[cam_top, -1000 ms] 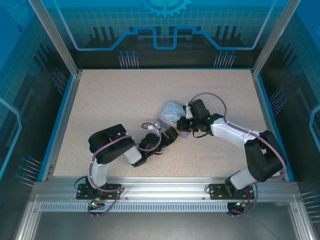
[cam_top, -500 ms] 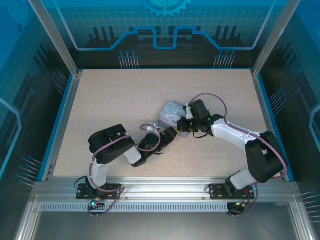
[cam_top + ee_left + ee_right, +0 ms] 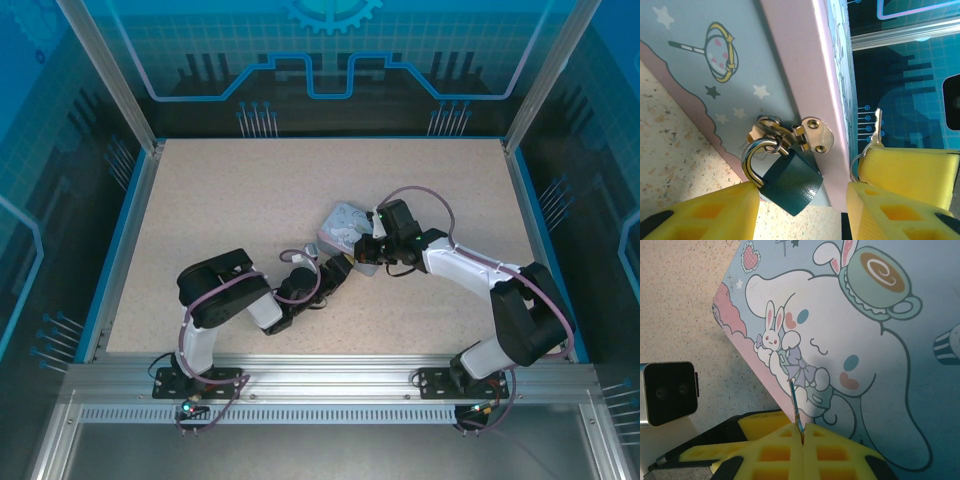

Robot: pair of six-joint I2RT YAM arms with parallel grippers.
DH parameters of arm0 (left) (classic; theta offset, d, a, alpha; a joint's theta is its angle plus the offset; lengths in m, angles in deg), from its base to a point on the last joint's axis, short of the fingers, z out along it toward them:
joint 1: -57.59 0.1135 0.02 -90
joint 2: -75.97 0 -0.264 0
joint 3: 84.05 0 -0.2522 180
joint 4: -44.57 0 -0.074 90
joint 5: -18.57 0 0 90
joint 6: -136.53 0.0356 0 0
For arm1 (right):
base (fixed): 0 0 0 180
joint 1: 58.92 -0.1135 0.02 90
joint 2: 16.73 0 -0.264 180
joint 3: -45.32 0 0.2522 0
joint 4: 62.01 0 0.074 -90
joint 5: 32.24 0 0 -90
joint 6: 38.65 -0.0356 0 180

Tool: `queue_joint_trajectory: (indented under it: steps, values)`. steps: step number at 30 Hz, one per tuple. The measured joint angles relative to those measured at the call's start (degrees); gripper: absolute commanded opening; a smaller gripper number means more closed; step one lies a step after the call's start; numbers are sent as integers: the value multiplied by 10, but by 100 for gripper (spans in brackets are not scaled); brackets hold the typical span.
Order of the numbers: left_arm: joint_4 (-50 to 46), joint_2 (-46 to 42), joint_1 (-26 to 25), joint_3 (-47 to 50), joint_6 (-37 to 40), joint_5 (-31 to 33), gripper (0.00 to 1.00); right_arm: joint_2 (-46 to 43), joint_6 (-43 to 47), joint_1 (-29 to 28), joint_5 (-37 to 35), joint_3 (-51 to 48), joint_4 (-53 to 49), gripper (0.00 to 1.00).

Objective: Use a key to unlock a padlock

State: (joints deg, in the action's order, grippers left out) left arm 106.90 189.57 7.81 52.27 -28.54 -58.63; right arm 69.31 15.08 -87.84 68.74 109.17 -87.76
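Reaching toward 1 o'clock from its base in the top view, the left arm [image 3: 225,295] lies low over the table [image 3: 220,200] and brings the left hand [image 3: 338,270] to the 7 o'clock corner of the tin [image 3: 345,228]. The right arm [image 3: 470,270] stretches toward 10 o'clock, its right hand [image 3: 365,250] at the tin's 4 o'clock edge, so that the two hands are near each other.

In the left wrist view, the left hand [image 3: 802,210] has its yellow fingers [image 3: 715,215] spread apart, one on each side of the padlock [image 3: 790,182]. A gap shows on the 3 o'clock side. The padlock has a dark teal body and a silvery shackle [image 3: 752,157] looped through a brass hasp [image 3: 812,135] on the pink-edged side of the tin [image 3: 705,75]. The body hangs tilted toward 5 o'clock from the hasp, just above the table.

In the right wrist view, the right hand [image 3: 802,432] has its pads pressed together on the key [image 3: 795,405], whose thin dark blade points to 12 o'clock against the cartoon lid [image 3: 855,340]. The left wrist view shows the same key [image 3: 877,127] at 3 o'clock of the padlock and apart from it. Its blade is upright, and a small ring [image 3: 856,167] lies at the edge of the pads holding it.
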Motion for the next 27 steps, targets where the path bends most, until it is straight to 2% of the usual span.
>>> queue_joint_trajectory:
  steps: [7,19,21,23,27]
  values:
    - [0,0,0,0,2,0,49,-1,0,0,0,-2,3,0]
    - [3,0,0,-11,1,1,32,-2,0,0,0,-4,5,0]
    - [2,0,0,-11,2,1,34,-2,0,0,0,-4,5,0]
    - [3,0,0,-11,2,0,39,-2,0,0,0,-5,7,0]
    - [7,3,0,-11,-1,1,40,-2,0,0,0,-5,7,0]
